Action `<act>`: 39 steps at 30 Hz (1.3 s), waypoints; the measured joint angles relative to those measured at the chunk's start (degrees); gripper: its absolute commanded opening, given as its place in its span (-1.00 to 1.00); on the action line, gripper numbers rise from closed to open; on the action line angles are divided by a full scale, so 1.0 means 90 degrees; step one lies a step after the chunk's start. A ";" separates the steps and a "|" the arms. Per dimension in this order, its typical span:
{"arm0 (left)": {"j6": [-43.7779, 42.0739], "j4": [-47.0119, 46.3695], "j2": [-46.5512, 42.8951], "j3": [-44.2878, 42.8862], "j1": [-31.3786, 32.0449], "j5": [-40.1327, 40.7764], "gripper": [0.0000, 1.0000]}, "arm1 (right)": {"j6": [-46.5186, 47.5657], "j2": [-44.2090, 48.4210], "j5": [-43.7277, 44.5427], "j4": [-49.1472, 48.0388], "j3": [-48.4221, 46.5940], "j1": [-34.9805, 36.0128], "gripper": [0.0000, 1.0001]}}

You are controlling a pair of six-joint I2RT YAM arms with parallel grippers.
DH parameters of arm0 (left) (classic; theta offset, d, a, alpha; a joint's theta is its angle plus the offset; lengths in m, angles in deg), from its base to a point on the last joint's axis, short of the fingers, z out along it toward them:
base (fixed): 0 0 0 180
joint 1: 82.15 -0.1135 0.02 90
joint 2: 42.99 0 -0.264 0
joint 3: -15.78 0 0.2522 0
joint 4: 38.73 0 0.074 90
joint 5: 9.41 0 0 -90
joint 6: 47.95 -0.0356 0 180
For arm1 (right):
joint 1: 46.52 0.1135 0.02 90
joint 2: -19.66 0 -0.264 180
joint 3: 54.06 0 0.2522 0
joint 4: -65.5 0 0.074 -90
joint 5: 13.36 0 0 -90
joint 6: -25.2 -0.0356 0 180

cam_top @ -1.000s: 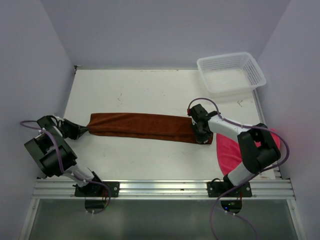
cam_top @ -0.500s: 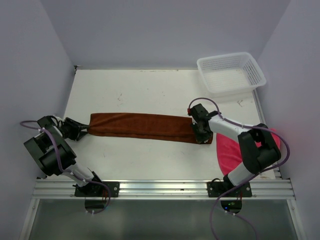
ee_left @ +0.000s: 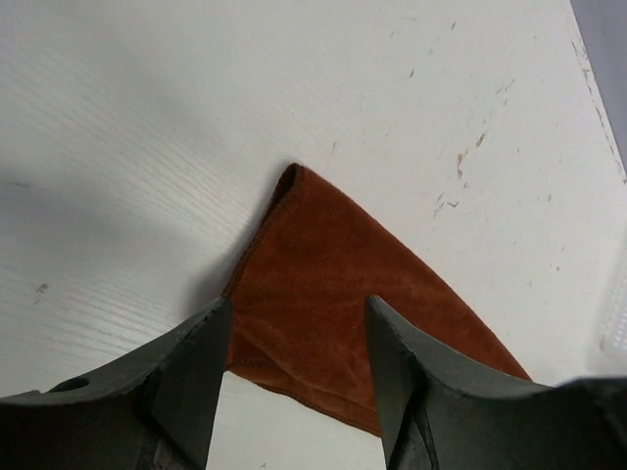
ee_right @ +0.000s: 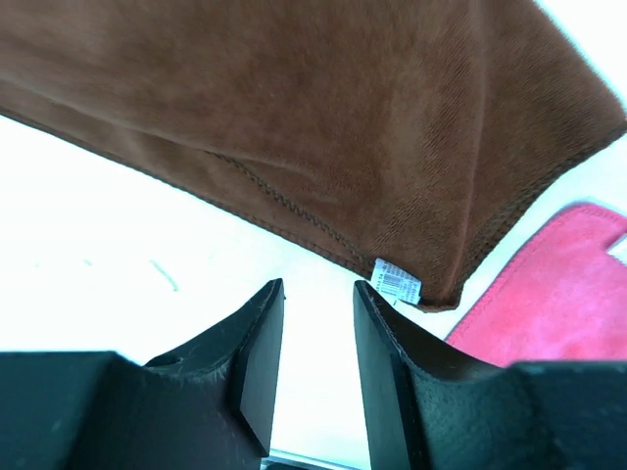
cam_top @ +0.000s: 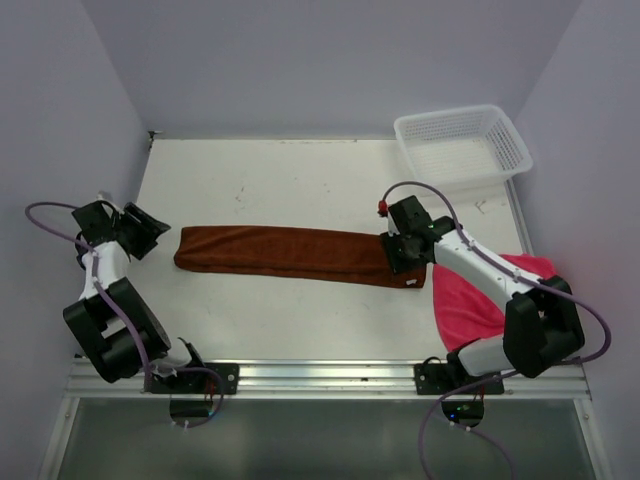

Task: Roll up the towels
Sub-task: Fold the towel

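Note:
The rust-brown towel lies flat, stretched long across the table's middle. My left gripper stands open just off its left end; in the left wrist view the brown towel's end lies beyond and below the open left gripper, untouched. My right gripper hovers open over the right end. In the right wrist view the right gripper holds nothing, and the brown towel's corner with its white label lies just ahead. The pink towel lies bunched at the right, partly under the right arm.
A white mesh basket stands at the back right corner. The white table is walled on the left, back and right. A metal rail with both arm bases runs along the near edge.
Both grippers have opened and let go of the brown towel's ends. Both rose a little; the pink towel is about as covered as before.

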 measured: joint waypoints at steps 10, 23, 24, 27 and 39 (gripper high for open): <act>-0.0102 0.0160 -0.0714 -0.0682 0.1656 0.0869 0.22 | -0.0622 0.1154 -0.0253 -0.0466 0.0172 -0.1282 -0.17; -0.0758 0.0197 -0.0879 -0.0809 0.4187 0.1124 0.18 | -0.1656 0.0959 -0.0702 -0.1246 0.0840 -0.2395 -0.29; -0.0821 0.0245 -0.0840 -0.0789 0.4393 0.1151 0.18 | -0.1700 0.0872 -0.0884 -0.1341 0.0862 -0.2429 -0.31; -0.0930 0.0318 -0.0716 -0.0789 0.4891 0.1226 0.16 | -0.1780 0.0770 -0.1382 -0.1785 0.0962 -0.2239 -0.31; -0.0937 0.0512 -0.1562 -0.0680 0.4993 0.2506 0.18 | -0.0367 -0.0129 -0.1146 -0.3157 0.0168 0.1834 -0.36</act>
